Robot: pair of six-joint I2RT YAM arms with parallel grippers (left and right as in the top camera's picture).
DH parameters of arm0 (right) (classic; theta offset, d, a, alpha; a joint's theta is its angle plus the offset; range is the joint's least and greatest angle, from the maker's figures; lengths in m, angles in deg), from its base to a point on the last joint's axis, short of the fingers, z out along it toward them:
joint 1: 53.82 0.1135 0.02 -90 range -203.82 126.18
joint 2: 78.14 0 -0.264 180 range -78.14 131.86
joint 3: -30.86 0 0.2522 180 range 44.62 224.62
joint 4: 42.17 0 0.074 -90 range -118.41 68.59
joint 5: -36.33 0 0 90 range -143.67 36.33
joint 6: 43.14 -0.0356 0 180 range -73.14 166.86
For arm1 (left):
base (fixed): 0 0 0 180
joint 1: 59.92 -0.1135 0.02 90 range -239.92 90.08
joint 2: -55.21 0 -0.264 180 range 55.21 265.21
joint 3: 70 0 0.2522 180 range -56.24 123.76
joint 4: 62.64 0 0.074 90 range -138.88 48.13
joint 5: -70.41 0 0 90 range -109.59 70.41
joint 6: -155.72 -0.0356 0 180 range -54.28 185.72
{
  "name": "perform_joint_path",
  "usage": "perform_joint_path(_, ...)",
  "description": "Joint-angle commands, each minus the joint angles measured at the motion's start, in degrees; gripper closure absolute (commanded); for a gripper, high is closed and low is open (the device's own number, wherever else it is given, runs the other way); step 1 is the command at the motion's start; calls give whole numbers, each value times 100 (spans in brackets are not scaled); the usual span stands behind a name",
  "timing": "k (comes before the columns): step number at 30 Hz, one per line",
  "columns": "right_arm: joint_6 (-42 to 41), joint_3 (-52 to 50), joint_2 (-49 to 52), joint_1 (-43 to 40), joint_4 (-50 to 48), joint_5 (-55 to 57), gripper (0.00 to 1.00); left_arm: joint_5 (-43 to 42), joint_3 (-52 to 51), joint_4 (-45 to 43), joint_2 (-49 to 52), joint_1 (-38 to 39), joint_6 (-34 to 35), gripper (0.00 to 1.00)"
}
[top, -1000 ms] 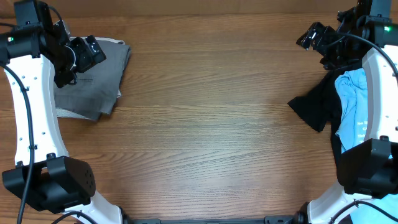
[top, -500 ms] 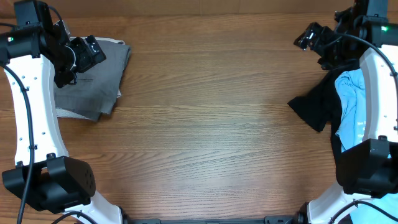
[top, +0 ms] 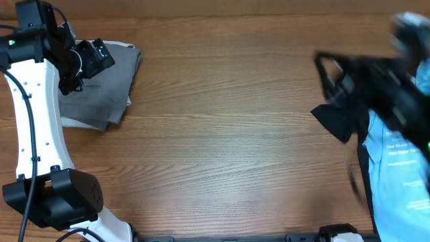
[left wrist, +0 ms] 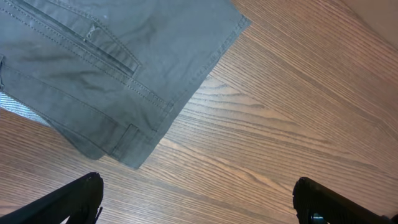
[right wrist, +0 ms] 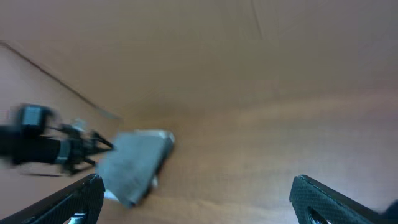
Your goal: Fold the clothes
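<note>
The grey shorts (top: pixel 101 87) lie folded at the far left of the table; the left wrist view shows their corner and a welt pocket (left wrist: pixel 124 62). A pale cloth edge (top: pixel 70 122) peeks out under them. My left gripper (top: pixel 101 57) hovers over the shorts' far edge, open and empty (left wrist: pixel 199 199). A light blue printed T-shirt (top: pixel 400 168) and a black garment (top: pixel 339 117) lie heaped at the right edge. My right gripper (top: pixel 332 74) is a motion blur above that heap. It is open and empty (right wrist: pixel 199 196) and faces the distant shorts (right wrist: pixel 134 165).
The wooden table (top: pixel 222 134) stretches between the two cloth heaps. The left arm's base (top: pixel 54 198) stands at the near left. The left arm also shows small in the right wrist view (right wrist: pixel 43 149).
My right arm has swung fast upward over the black garment and T-shirt, and is now blurred. The left arm and grey shorts have not moved.
</note>
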Motion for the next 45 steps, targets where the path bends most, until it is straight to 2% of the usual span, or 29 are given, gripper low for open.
perform_joint_path(1, 42, 44, -946, 35, 295, 168, 0, -107, -17, 13, 26, 37, -26, 0)
perform_joint_path(7, 61, 44, -2428, 35, 1668, 879, 0, -107, -17, 13, 26, 37, -26, 0)
perform_joint_path(13, 59, 44, -3130, -13, 2352, 892, 0, -107, -17, 13, 26, 37, -26, 0)
perform_joint_path(18, 61, -92, -3355, -52, 2476, 896, 0, -107, -17, 13, 26, 39, -26, 0)
perform_joint_path(21, 59, -557, -3650, -146, 2358, 894, 0, -107, -17, 13, 26, 39, -26, 0)
perform_joint_path(25, 61, -1644, -4247, -271, 1735, 898, 0, -107, -17, 11, 26, 37, -26, 0)
perform_joint_path(30, 59, -3547, -5090, -321, 391, 920, 0, -107, -17, 13, 26, 39, -26, 0)
perform_joint_path(33, 59, -4680, -5484, -321, -601, 918, 0, -107, -17, 11, 26, 37, -26, 0)
perform_joint_path(38, 59, -7099, -6085, -321, -2933, 918, 0, -107, -17, 11, 26, 37, -26, 0)
perform_joint_path(42, 59, -8555, -6284, -321, -4666, 920, 0, -107, -17, 13, 26, 37, -26, 0)
perform_joint_path(45, 61, -9123, -6284, -321, -5423, 925, 0, -107, -17, 13, 26, 37, -26, 0)
